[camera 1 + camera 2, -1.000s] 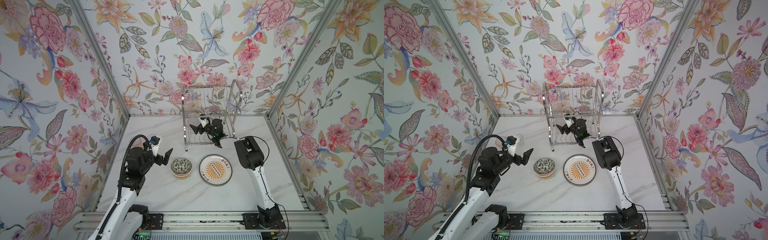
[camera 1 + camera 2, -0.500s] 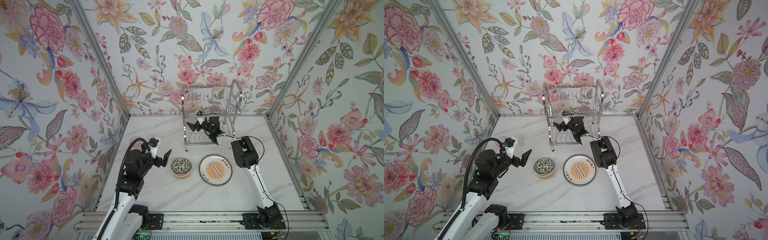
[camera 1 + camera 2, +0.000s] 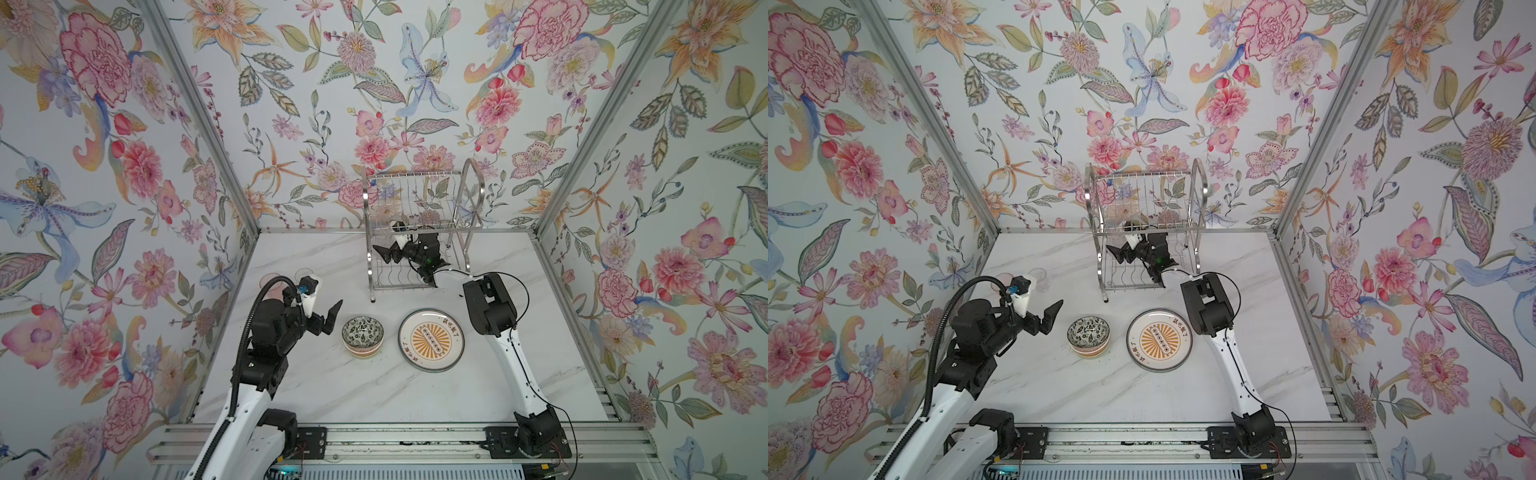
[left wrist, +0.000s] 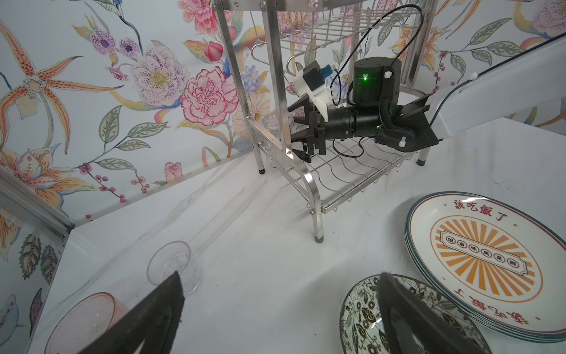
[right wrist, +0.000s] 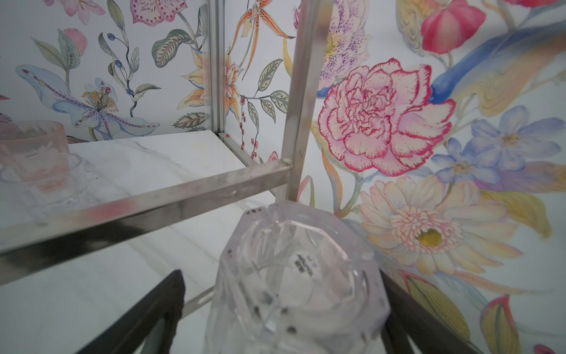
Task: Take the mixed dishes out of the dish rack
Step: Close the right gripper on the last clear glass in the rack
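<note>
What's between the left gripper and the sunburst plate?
The patterned bowl. Both top views show it sitting between the open left gripper and the sunburst plate, apart from the plate and untouched by the gripper.

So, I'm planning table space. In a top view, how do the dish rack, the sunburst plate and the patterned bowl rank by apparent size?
Largest to smallest:
1. dish rack. It is tall, so its top sits nearer the camera, which enlarges it somewhat, but it is still clearly the largest.
2. sunburst plate
3. patterned bowl, beside the plate and clearly narrower.

Three cups (image 4: pixel 173 266), one dish rack (image 4: pixel 278 76)
</note>
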Motion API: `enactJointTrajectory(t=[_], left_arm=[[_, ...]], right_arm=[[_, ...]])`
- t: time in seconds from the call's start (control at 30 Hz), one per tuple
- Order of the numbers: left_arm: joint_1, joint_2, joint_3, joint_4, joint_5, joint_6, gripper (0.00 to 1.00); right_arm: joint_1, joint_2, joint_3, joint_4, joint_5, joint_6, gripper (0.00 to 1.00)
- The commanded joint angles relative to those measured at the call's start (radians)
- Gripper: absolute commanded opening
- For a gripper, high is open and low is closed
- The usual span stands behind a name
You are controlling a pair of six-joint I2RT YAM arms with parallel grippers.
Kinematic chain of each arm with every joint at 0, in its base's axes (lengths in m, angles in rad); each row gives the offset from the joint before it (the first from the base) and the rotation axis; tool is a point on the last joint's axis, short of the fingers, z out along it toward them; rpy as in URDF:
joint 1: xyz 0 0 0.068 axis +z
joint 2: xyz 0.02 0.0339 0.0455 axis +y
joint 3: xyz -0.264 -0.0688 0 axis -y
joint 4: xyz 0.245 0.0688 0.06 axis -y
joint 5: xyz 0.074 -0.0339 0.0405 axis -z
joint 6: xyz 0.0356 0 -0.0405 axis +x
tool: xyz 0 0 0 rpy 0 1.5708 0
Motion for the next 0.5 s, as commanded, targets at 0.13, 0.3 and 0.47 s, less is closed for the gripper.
enactJointTrajectory(t=[0.13, 0.3, 0.47], left_arm=[[-0.013, 0.000, 0.032, -0.047, -0.015, 0.029, 0.99], [-0.013, -0.006, 0.034, -0.064, -0.026, 0.036, 0.99], [-0.013, 0.005, 0.034, -0.053, -0.027, 0.034, 0.99]], right_arm=[[-0.002, 0.070, 0.127, -0.062, -0.004, 0.007, 0.99], [0.001, 0.088, 0.163, -0.093, -0.021, 0.003, 0.93], [-0.002, 0.078, 0.152, -0.100, -0.019, 0.017, 0.84]])
